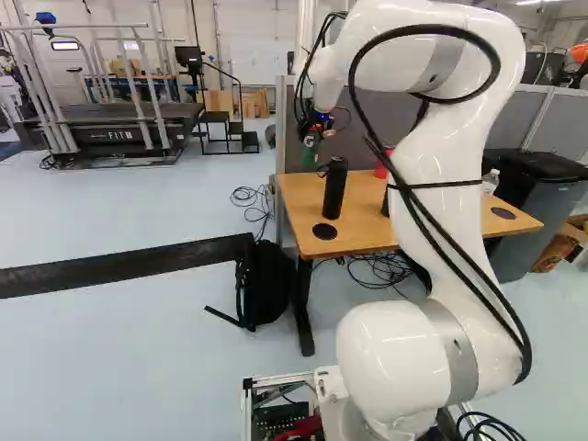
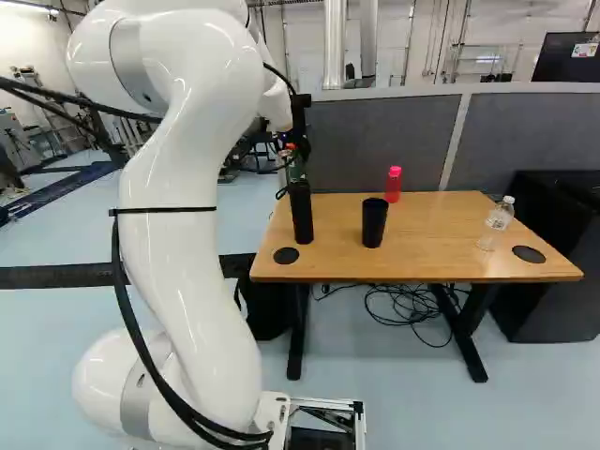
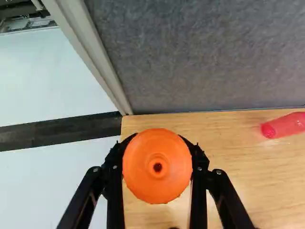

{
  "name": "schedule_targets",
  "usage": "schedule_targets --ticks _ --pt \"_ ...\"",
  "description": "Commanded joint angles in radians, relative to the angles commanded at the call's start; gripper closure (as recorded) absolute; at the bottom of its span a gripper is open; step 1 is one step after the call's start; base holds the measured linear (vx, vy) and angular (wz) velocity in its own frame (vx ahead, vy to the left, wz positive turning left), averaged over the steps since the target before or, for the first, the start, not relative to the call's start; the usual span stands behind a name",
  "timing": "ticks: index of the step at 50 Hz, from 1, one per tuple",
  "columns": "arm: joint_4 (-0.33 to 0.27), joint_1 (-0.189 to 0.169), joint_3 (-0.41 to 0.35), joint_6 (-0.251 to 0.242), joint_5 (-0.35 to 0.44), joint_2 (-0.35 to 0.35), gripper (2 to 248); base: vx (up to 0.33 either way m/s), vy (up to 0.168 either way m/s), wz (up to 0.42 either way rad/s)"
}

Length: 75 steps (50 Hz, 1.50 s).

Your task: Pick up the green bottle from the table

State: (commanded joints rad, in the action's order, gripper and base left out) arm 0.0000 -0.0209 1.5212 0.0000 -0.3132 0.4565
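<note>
Green bottle (image 1: 310, 151): upright between my gripper's (image 3: 158, 166) two fingers, which I read as closed on it, orange cap (image 3: 157, 188) toward the wrist. Its base looks clear of the table (image 2: 431, 253); I'd raise it along its long axis, away from the black bottle (image 1: 335, 190).

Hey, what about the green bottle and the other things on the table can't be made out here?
Green bottle's body, wrist view: hidden beneath its orange cap.
Green bottle's lower end, right base view: behind the black bottle.
Black cup's contents, right base view: too dark.
Clear bottle's label print, right base view: too small.
Pink bottle's one end, wrist view: cut off by the edge.
</note>
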Motion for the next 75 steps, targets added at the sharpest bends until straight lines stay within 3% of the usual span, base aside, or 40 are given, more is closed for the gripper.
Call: schedule_targets --ticks 75 --pt "0.0 -0.001 -0.384 0.0 0.258 -0.47 227 0.0 0.0 0.0"
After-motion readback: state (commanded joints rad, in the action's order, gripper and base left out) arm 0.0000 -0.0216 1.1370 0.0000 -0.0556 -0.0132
